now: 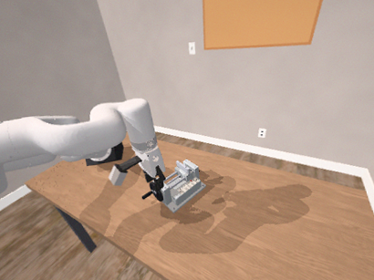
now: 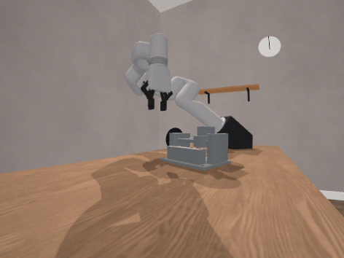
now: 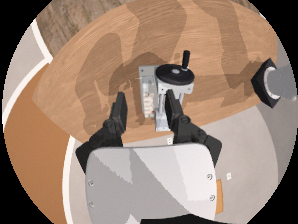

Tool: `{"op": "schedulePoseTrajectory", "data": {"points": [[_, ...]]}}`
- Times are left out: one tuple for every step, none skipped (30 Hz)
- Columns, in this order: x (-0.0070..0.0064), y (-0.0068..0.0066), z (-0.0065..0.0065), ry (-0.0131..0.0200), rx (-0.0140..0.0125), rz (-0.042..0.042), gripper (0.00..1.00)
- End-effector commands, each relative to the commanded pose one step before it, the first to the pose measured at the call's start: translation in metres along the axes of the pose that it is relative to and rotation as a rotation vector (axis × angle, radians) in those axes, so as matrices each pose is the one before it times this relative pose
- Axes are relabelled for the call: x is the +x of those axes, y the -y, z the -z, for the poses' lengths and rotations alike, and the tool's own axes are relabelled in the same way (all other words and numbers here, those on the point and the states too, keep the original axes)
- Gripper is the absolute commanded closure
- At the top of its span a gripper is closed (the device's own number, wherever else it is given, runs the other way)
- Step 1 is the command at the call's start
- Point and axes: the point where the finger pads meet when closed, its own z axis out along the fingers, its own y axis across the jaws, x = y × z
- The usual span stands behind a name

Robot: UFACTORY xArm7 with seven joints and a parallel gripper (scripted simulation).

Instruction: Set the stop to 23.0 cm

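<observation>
Exterior view, our hand (image 1: 155, 178) (image 2: 157, 106) (image 3: 145, 98) above the handwheel (image 1: 158, 192) (image 2: 174, 136) (image 3: 175, 74), fingers parted and holding nothing, gray stop fixture (image 1: 179, 198) (image 2: 217, 149) (image 3: 148, 95) beside that wheel, on our table (image 1: 266, 239) (image 2: 255, 208) (image 3: 220, 60).

Round white clock (image 2: 269, 47) on wall

So the arm (image 1: 39, 137) (image 2: 158, 47) is chunky glossy white, all rounded tubes and fat elbow bends, with a grey band (image 1: 145, 144) (image 2: 159, 61) around it near the end. Base end is an angular black block (image 2: 237, 133). Up close there's a pale housing (image 3: 150, 175) with rounded corners and little screws down both sides. The gripper (image 1: 156, 183) (image 2: 157, 106) (image 3: 145, 98) is matte black, with jointed linkages and flat, blocky fingertips.
</observation>
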Motion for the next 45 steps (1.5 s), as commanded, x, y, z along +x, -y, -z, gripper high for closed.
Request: {"op": "schedulePoseTrajectory", "data": {"points": [[-0.00139,0.00244,-0.02247,0.00107,0.00028,-0.00046,0.43],[0.0,0.00001,-0.0061,-0.00001,0.0,-0.00001,0.43],[0.0,0.0,-0.00295,0.0,0.0,0.0,0.43],[0.0,0.0,-0.00052,0.0,0.0,0.00001,0.43],[0.0,0.0,0.0,0.0,0.0,0.0,0.43],[0.0,0.0,0.0,0.0,0.0,0.0,0.43],[0.0,0.0,0.0,0.0,0.0,0.0,0.43],[0.0,0.0,0.0,0.0,0.0,0.0,0.43],[0.0,0.0,0.0,0.0,0.0,0.0,0.43],[0.0,0.0,0.0,0.0,0.0,0.0,0.43],[0.0,0.0,0.0,0.0,0.0,0.0,0.43],[0.0,0.0,0.0,0.0,0.0,0.0,0.43],[0.0,0.0,0.0,0.0,0.0,0.0,0.43],[0.0,0.0,0.0,0.0,0.0,0.0,0.43],[0.0,0.0,0.0,0.0,0.0,0.0,0.43],[0.0,0.0,0.0,0.0,0.0,0.0,0.43],[0.0,0.0,0.0,0.0,0.0,0.0,0.43],[0.0,0.0,0.0,0.0,0.0,0.0,0.43],[0.0,0.0,0.0,0.0,0.0,0.0,0.43],[0.0,0.0,0.0,0.0,0.0,0.0,0.43],[0.0,0.0,0.0,0.0,0.0,0.0,0.43],[0.0,0.0,0.0,0.0,0.0,0.0,0.43],[0.0,0.0,0.0,0.0,0.0,0.0,0.43],[0.0,0.0,0.0,0.0,0.0,0.0,0.43],[0.0,0.0,0.0,0.0,0.0,0.0,0.43],[0.0,0.0,0.0,0.0,0.0,0.0,0.43],[0.0,0.0,0.0,0.0,0.0,0.0,0.43],[0.0,0.0,0.0,0.0,0.0,0.0,0.43],[0.0,0.0,0.0,0.0,0.0,0.0,0.43],[0.0,0.0,0.0,0.0,0.0,0.0,0.43],[0.0,0.0,0.0,0.0,0.0,0.0,0.43],[0.0,0.0,0.0,0.0,0.0,0.0,0.43],[0.0,0.0,0.0,0.0,0.0,0.0,0.43],[0.0,0.0,0.0,0.0,0.0,0.0,0.43],[0.0,0.0,0.0,0.0,0.0,0.0,0.43],[0.0,0.0,0.0,0.0,0.0,0.0,0.43],[0.0,0.0,0.0,0.0,0.0,0.0,0.43],[0.0,0.0,0.0,0.0,0.0,0.0,0.43],[0.0,0.0,0.0,0.0,0.0,0.0,0.43],[0.0,0.0,0.0,0.0,0.0,0.0,0.43],[0.0,0.0,0.0,0.0,0.0,0.0,0.43],[0.0,0.0,0.0,0.0,0.0,0.0,0.43],[0.0,0.0,0.0,0.0,0.0,0.0,0.43],[0.0,0.0,0.0,0.0,0.0,0.0,0.43],[0.0,0.0,0.0,0.0,0.0,0.0,0.43]]}}
